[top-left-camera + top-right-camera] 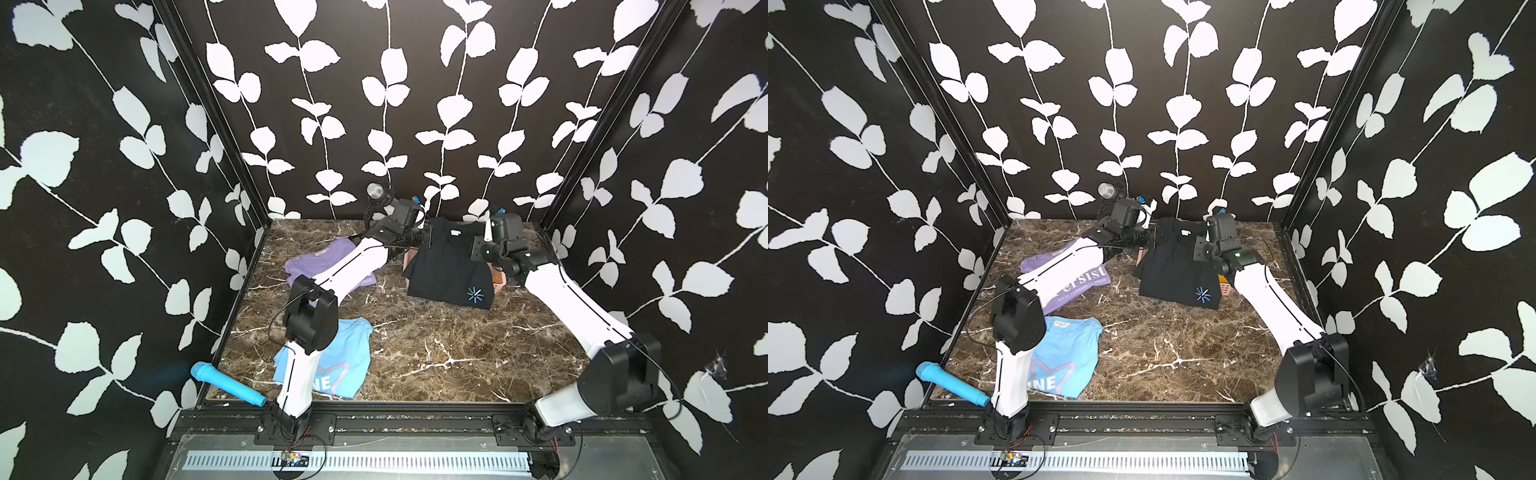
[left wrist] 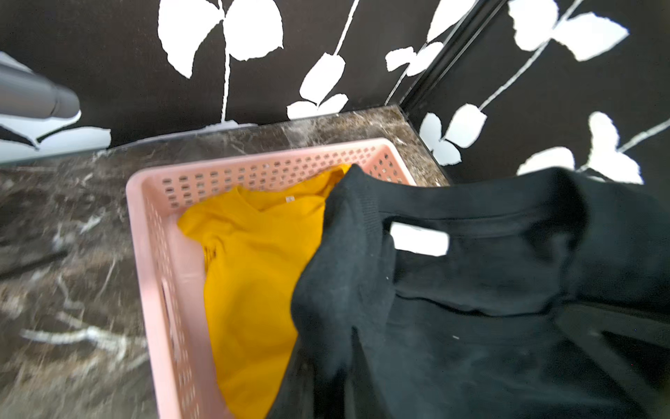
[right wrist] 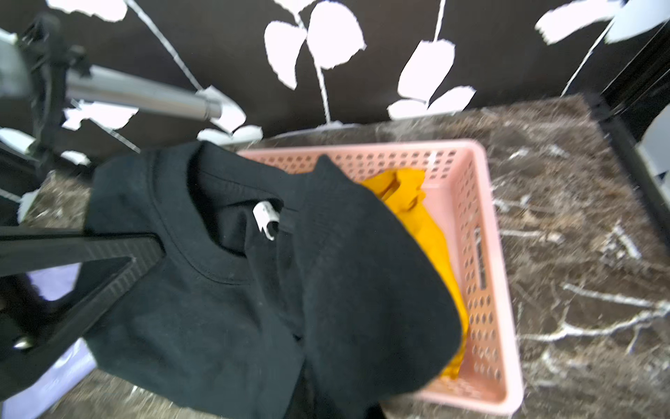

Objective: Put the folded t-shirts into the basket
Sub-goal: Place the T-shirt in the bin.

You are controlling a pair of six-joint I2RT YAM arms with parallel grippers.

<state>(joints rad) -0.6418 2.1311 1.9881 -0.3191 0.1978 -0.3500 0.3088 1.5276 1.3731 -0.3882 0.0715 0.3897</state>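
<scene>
**Hidden or cut-off items.** In both top views the black t-shirt (image 1: 449, 266) covered most of the basket (image 1: 500, 277), and only two pink corners showed. The yellow t-shirt (image 2: 253, 275) lay inside the basket. It appeared mainly in the wrist views and was partly covered by black cloth. The left arm (image 1: 353, 266) crossed the purple t-shirt (image 1: 305, 262), cutting off the start of its "Persist" print, and also hid part of the light blue t-shirt (image 1: 347, 353). The fingertips of both grippers were lost in or behind black fabric.

**Gripper state.** The left gripper (image 1: 424, 237) was pressed together on the collar end of the black t-shirt, at the basket's side facing the purple t-shirt. The right gripper (image 1: 478, 249) was likewise clamped on the opposite shoulder, above the basket. The shirt hung between these two holds, with its starburst end draped over the basket's near wall. Whether that end touched the marble table (image 1: 415, 345) could not be determined.

**Other locations.** The purple t-shirt lay flat, well apart from the basket. The light blue t-shirt lay farther from the basket, toward the arm bases.

**Count.**
- T-shirts: four.
- Baskets: one.
- Grippers: two.
- Blue microphone (image 1: 226, 382): one, far from the basket.
- Lamp (image 1: 375, 191): one, to the left of the basket.
</scene>
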